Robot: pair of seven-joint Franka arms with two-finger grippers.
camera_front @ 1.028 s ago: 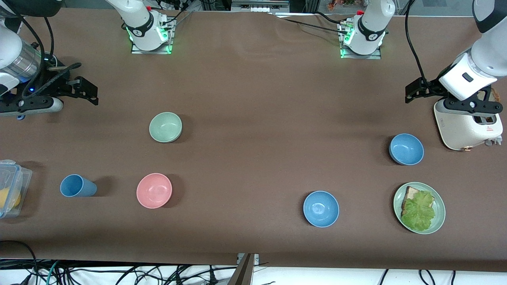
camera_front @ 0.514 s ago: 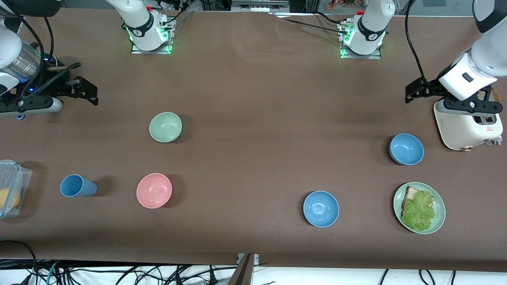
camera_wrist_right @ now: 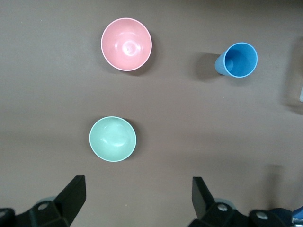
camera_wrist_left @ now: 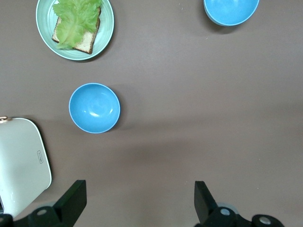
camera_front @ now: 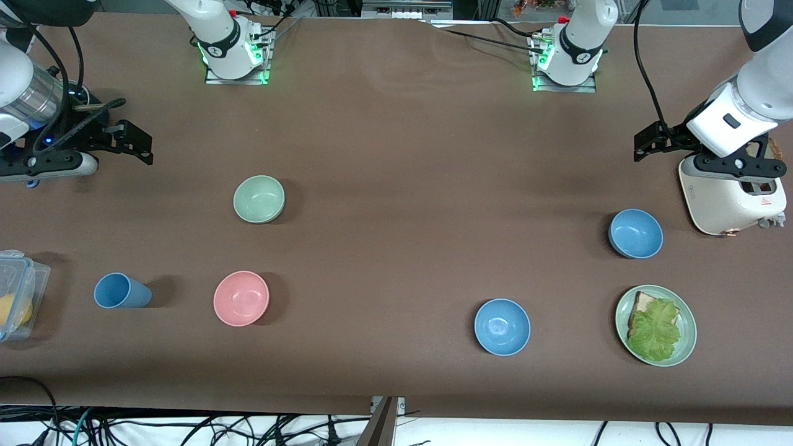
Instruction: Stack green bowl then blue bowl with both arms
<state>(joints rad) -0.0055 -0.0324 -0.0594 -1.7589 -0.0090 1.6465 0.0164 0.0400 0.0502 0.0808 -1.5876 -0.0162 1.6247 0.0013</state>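
Note:
The pale green bowl (camera_front: 259, 198) sits upright toward the right arm's end of the table, farther from the front camera than the pink bowl (camera_front: 241, 298); it also shows in the right wrist view (camera_wrist_right: 112, 138). Two blue bowls stand toward the left arm's end: one (camera_front: 635, 233) beside the toaster, which also shows in the left wrist view (camera_wrist_left: 94, 108), and one (camera_front: 502, 326) nearer the front camera. My right gripper (camera_front: 146, 146) is open and empty over the table's end. My left gripper (camera_front: 639, 147) is open and empty next to the toaster.
A white toaster (camera_front: 731, 195) stands under the left arm's wrist. A green plate (camera_front: 687, 334) with bread and lettuce lies nearer the camera than it. A blue cup (camera_front: 121, 290) and a clear lidded container (camera_front: 18, 297) stand at the right arm's end.

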